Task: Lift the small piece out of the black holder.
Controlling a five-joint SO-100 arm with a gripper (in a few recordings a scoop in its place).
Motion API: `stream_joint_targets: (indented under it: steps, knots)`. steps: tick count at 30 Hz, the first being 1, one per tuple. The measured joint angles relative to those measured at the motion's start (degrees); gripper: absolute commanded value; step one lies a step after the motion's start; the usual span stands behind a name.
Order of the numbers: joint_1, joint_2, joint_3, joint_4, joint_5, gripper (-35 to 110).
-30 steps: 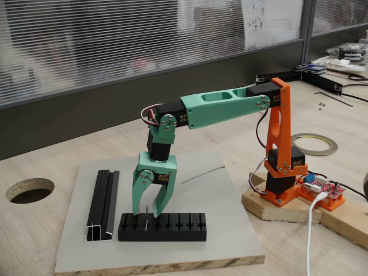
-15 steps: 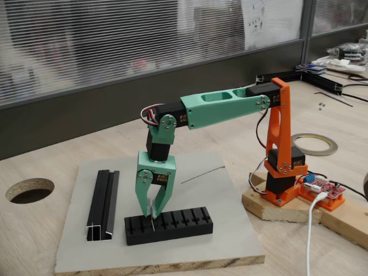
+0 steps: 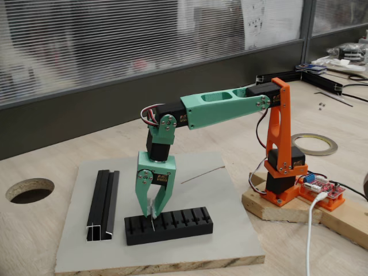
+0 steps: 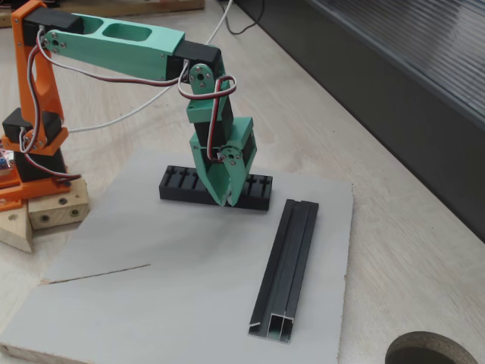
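Fingers: the green gripper (image 3: 153, 215) points straight down, its two fingers drawn together to a narrow V at the tips; in one fixed view the small piece (image 3: 153, 221) shows as a thin pale sliver right at the tips, seemingly pinched between them, though its grip is too small to confirm; in the other fixed view the gripper (image 4: 226, 202) covers the piece, so contact cannot be told there.
Small piece: stands nearly upright, long axis vertical, upper end at the fingertips, lower end reaching down to the top of the black holder (image 3: 184, 223); whether its foot is in a slot or just clear of it cannot be told.
Black holder: directly under the fingertips, a low block with a row of narrow slots; its long axis runs sideways beneath the fingers, slightly skewed on the board; the fingers come down near its left end in one fixed view, and toward its right end (image 4: 178, 186) in the other.
Board: grey panel (image 3: 218, 230) under the holder, lying on the wooden table (image 3: 46, 161).
Rail: long black channel rail (image 3: 103, 204) well to the left of the fingers, apart from the holder; also seen (image 4: 286, 265).
Cut or crack: thin line (image 3: 202, 174) in the board behind and to the right of the fingers.
Base: orange arm base (image 3: 282, 167) far right.
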Motion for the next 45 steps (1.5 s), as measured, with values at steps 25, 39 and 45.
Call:
stream_joint_targets:
  steps: [25, 39, 45]
  knots:
    - [8.4, 20.2, 0.0, 0.4, -0.4, 10]
    - [13.3, 34.8, 0.0, 0.4, -0.4, 10]
    - [13.3, 40.5, 0.0, 0.4, -0.4, 10]
